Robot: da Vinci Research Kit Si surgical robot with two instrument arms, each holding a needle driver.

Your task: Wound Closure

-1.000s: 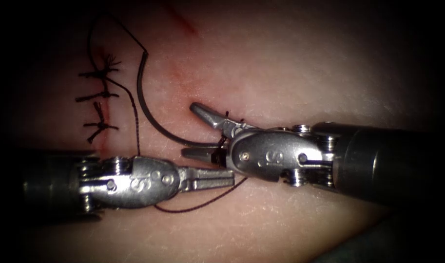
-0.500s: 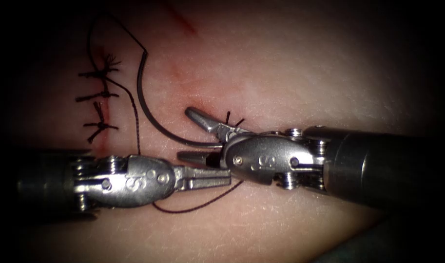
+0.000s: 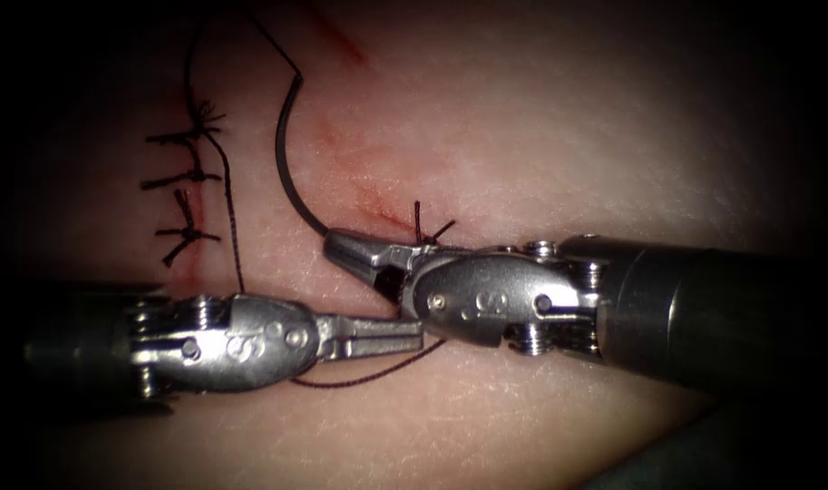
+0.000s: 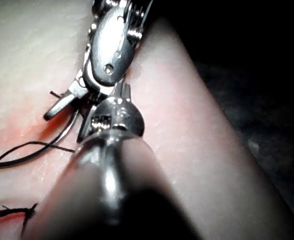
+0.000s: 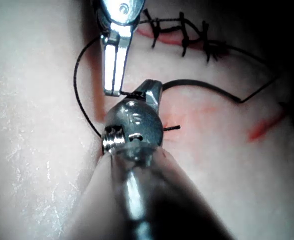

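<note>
Gripping the curved needle (image 3: 291, 172) near its pointed end, the right end effector (image 3: 345, 249) has its jaws pressed together on the steel; half a second ago they stood spread around that same stretch of the curve, so the grasp is new. From the closed jaws the needle arcs up and away, lying free above the tissue (image 3: 540, 136) and not in it, with its swaged end farthest from the tool. There the dark thread (image 3: 228, 200) leaves it, loops round, runs down past the stitches and passes under the left end effector (image 3: 414, 334), coming out again as a slack bow below both tools.

The left end effector lies just beneath the right one, its jaws pressed together. They seem to hold nothing, though whether the thread is caught in them cannot be told for sure.

As to progress, three knotted stitches (image 3: 185, 186) with short frayed tails already cross the cut (image 3: 189, 263), well to the left of the right tool's tip. A short length of the cut near the left tool appears unstitched. Two cut ends of thread (image 3: 424, 227) stick up from the tissue just behind the right tool's jaws. Faint streaks of red fluid (image 3: 341, 45) mark the tissue above and beside that tool.
</note>
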